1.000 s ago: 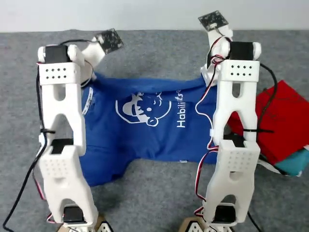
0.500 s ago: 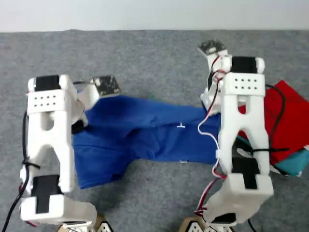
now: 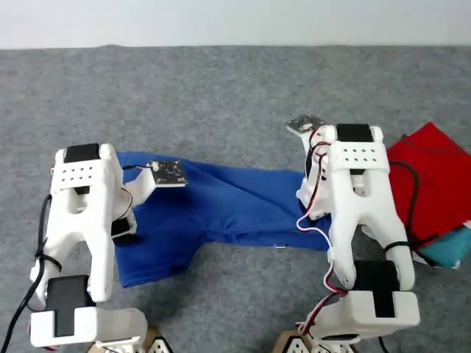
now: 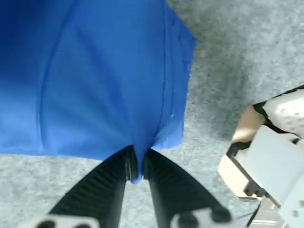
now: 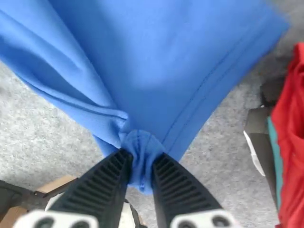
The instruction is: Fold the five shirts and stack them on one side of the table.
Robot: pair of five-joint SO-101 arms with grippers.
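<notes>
The left gripper (image 4: 135,166) pinches the edge of the blue shirt (image 4: 90,76), which spreads out over the gray table (image 4: 228,52).

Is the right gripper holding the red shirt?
No, the right gripper is clamped on a bunched edge of the blue shirt.

A grey felt-like table (image 3: 221,88) spans the scene. A white wall (image 3: 221,22) runs behind its far edge, and tan cardboard (image 3: 288,344) sits at its near edge.

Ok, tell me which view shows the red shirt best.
The high view: most of the red shirt lies open to it, beside the right arm. The right wrist view catches just a red strip past the blue shirt.
</notes>
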